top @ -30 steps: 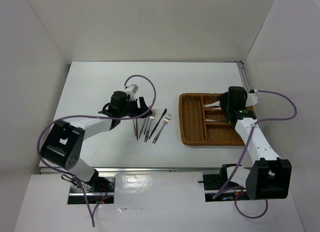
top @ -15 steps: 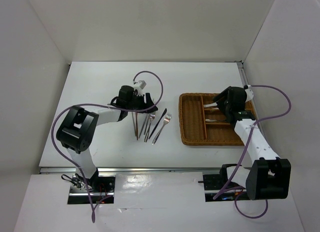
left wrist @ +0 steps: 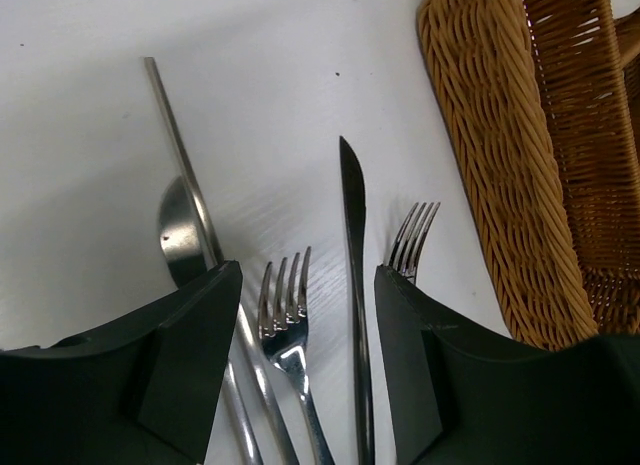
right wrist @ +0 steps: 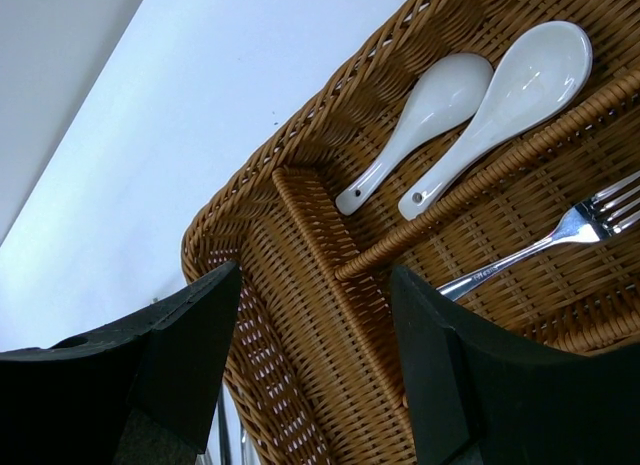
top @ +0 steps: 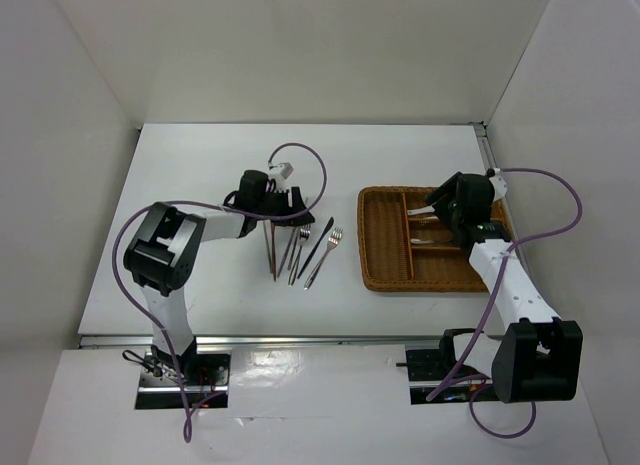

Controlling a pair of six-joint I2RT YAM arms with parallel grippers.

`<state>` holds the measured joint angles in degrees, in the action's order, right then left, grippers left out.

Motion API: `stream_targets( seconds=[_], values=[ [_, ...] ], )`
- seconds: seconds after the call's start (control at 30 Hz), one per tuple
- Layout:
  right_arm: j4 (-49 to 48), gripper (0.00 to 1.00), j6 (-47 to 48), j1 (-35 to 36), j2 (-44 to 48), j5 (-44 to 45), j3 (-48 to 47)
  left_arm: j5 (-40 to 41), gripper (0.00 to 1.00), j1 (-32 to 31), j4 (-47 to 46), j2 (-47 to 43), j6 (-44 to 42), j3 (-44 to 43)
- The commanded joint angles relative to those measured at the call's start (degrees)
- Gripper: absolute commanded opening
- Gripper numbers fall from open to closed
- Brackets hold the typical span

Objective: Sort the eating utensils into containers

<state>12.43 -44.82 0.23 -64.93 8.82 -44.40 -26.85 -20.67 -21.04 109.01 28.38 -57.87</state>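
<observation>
My left gripper (top: 290,207) sits low over the far ends of the loose cutlery near the middle of the counter (top: 200,165). Its wrist camera shows the jaws spread wide with nothing clamped. Its two dark fingers (left wrist: 190,355) stand either side of a silver fork (left wrist: 287,305) that lies flat on the white surface. Whether the pads touch the counter I cannot tell. Just right of that fork lies a slim dark knife (left wrist: 350,205), its tip pointing toward the far edge. Beyond it a second fork (left wrist: 412,240) runs partly under the right-hand finger. By the other finger a metal chopstick (left wrist: 175,125) runs toward the far edge, and the rounded bowl of a metal spoon (left wrist: 175,240) shows right against it. The woven tray (top: 400,283) sits near the right edge of the counter, a little apart from the loose pieces. My right gripper (right wrist: 315,275) hangs over the tray's far side, also wide open and empty, with the end of the long compartment showing between its fingers. Two white spoons (right wrist: 415,125) lie side by side in the short compartment nearest the far edge. A wicker divider separates them from the next compartment, where a third fork (right wrist: 560,235) rests.
</observation>
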Motion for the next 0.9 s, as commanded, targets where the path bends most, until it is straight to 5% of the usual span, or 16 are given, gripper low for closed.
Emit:
stream_targets(
  seconds=[0.0,0.37,0.87],
  values=[
    [-3.5,0.69,1.5,-0.1,1.5,-0.4,0.4,-3.7,0.69,1.6,-1.6,1.5,-1.9,-2.1],
    [-4.1,0.69,1.5,-0.1,0.9,-0.9,0.4,-11.1,0.62,1.6,-3.3,5.2,-1.9,-3.1],
    [-4.6,0.69,1.5,-0.1,0.4,-0.9,0.9,-11.1,0.49,1.6,-3.8,7.4,-1.9,-4.2]
  ],
)
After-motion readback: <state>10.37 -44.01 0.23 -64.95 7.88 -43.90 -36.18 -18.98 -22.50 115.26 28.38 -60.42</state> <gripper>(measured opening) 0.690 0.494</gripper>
